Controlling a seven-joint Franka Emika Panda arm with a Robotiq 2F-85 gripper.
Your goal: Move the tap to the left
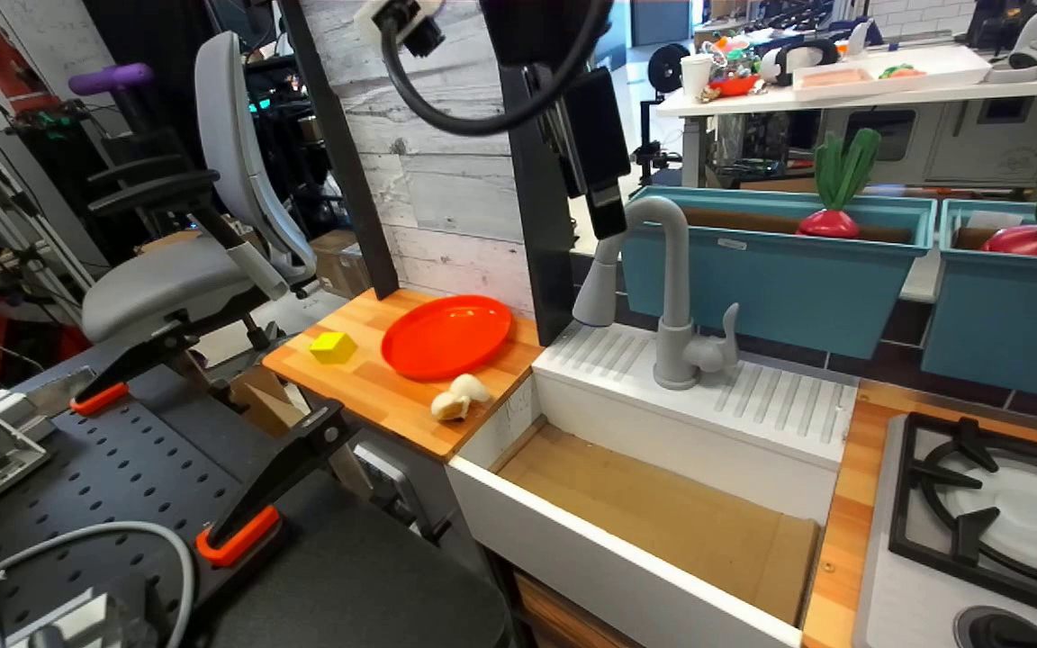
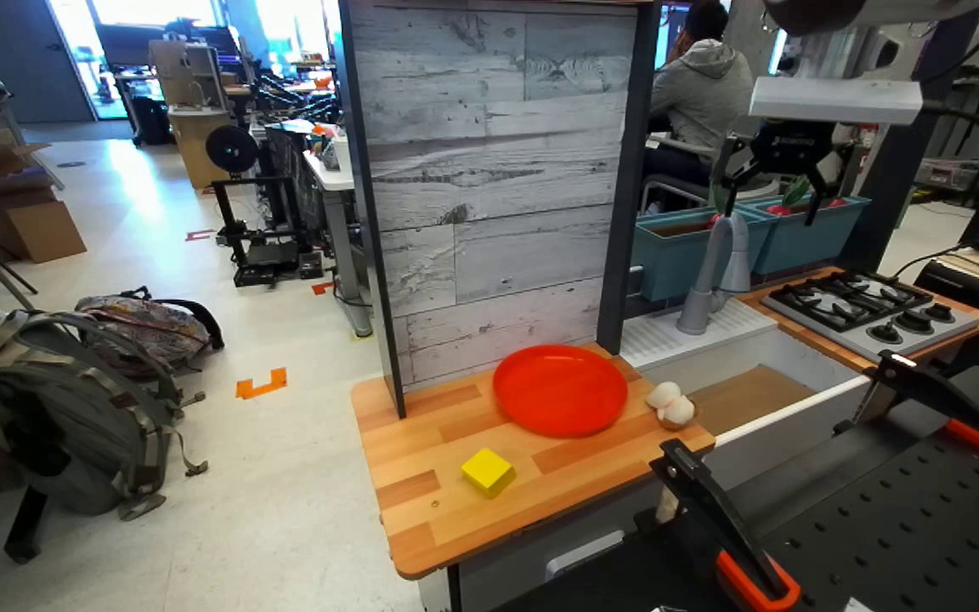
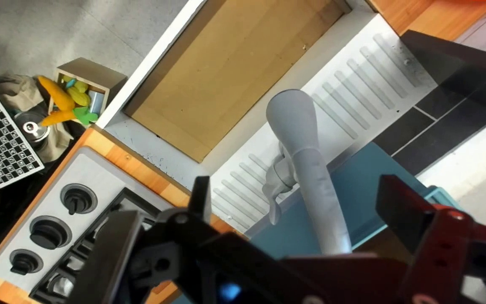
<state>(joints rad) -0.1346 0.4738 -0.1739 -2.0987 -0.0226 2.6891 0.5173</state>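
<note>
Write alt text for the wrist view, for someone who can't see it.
Matte-grey gooseneck tap seen from above, framed by an open black two-jawed gripper. A brown-bottomed white rectangular sink lies toward the top, a silver-and-black stovetop at lower left, and a teal trough-shaped planter behind the tap.

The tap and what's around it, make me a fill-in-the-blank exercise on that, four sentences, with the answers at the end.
The tap arches over so that its spout points ____, not up.
The small block on the wooden counter is coloured ____.
In the wrist view, the stove shows ____ black knobs.
The fingers stand ____, not shut.

Missing words: down; yellow; three; open.
</note>
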